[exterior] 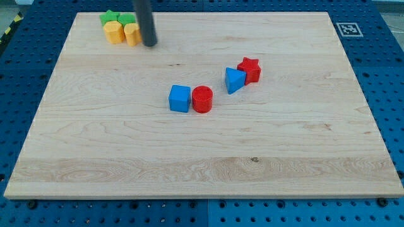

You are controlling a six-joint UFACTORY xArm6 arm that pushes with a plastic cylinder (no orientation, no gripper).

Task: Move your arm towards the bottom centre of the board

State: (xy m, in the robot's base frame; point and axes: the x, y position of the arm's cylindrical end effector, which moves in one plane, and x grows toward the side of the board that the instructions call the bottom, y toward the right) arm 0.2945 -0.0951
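Note:
My dark rod comes down from the view's top left, and my tip (150, 45) rests on the wooden board (202, 176) just right of a cluster of blocks. That cluster holds a green block (110, 17), a yellow block (114, 31) and another yellow block (131, 33), which my tip touches or nearly touches. A further green block behind the rod is mostly visible. Near the board's middle sit a blue cube (180, 98) and a red cylinder (202, 99), side by side. To their upper right are a blue triangular block (234, 80) and a red star-shaped block (250, 69), touching.
A black-and-white marker tag (348, 28) sits at the board's top right corner. The board lies on a blue perforated table (391, 75) that surrounds it on all sides.

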